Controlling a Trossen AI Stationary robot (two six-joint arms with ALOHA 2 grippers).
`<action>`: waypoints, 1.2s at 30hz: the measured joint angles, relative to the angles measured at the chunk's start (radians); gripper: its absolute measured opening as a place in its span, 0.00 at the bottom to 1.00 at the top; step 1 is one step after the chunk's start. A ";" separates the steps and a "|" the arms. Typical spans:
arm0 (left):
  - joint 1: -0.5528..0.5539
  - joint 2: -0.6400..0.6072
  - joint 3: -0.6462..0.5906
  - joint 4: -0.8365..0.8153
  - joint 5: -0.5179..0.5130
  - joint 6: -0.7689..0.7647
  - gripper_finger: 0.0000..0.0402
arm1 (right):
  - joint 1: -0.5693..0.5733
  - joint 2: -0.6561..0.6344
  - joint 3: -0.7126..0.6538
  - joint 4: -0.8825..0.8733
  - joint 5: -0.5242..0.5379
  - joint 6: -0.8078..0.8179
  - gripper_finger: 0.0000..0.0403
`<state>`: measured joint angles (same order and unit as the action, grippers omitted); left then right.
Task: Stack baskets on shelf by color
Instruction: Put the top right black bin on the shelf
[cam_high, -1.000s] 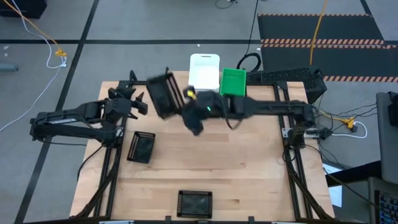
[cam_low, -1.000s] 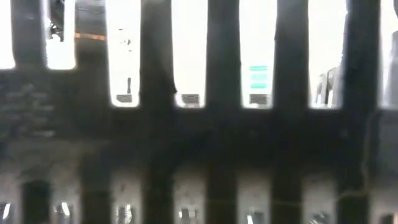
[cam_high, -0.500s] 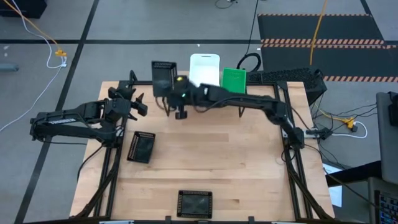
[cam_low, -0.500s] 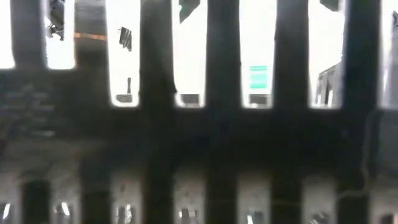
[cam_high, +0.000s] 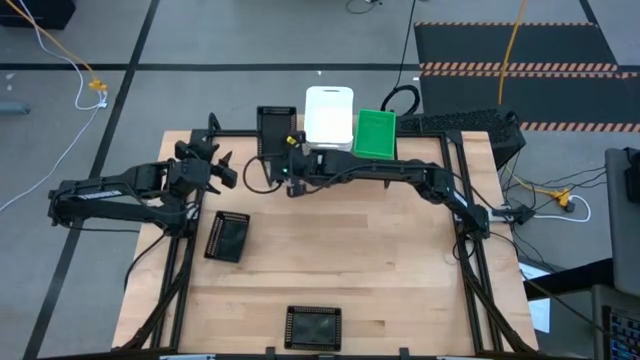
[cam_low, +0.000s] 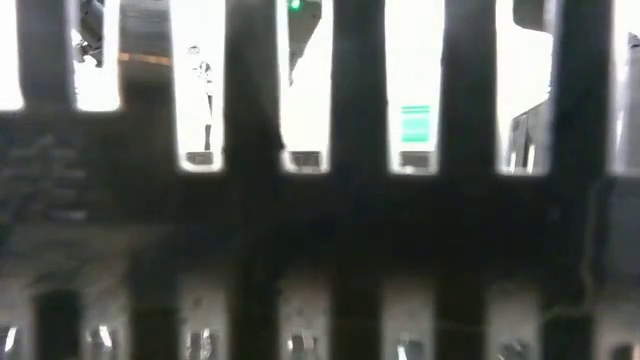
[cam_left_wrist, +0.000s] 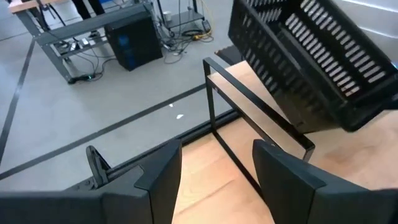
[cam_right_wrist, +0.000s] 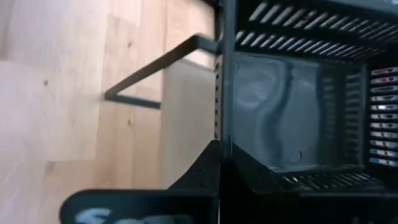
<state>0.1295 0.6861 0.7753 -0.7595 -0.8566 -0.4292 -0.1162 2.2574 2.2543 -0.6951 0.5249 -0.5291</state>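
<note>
- The right arm stretches far across toward the left rear of the counter (cam_high: 330, 270), its right end effector (cam_high: 283, 158) clamped on a basket wall.
- The left arm lies low along the left side, its left end effector (cam_high: 222, 170) with fingers (cam_left_wrist: 283, 180) spread apart.

- Light-wood table (cam_high: 350, 260), dark frame rails along its sides; both arm bases mounted at left and right edges.
- Shelf (cam_high: 330, 140) at far edge: white basket (cam_high: 329, 113) at its middle, green basket (cam_high: 375, 132) just right, touching.
- Black mesh basket (cam_high: 272, 131) over shelf's left end.
- Second black basket (cam_high: 228, 236) lying left of table centre.
- Third black basket (cam_high: 314, 327) at near edge, middle.
</note>
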 joint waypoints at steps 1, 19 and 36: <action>0.000 0.000 0.000 -0.004 0.000 -0.004 0.50 | 0.000 -0.001 0.000 -0.008 -0.001 0.001 0.00; -0.001 0.000 0.000 -0.089 0.021 -0.100 0.50 | -0.002 -0.013 0.000 -0.096 -0.107 -0.003 0.10; -0.001 0.001 0.000 -0.131 0.055 -0.133 0.50 | -0.040 -0.036 -0.002 -0.071 -0.054 -0.085 0.15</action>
<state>0.1287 0.6872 0.7757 -0.8902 -0.8016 -0.5622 -0.1566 2.2212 2.2528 -0.7663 0.4709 -0.6143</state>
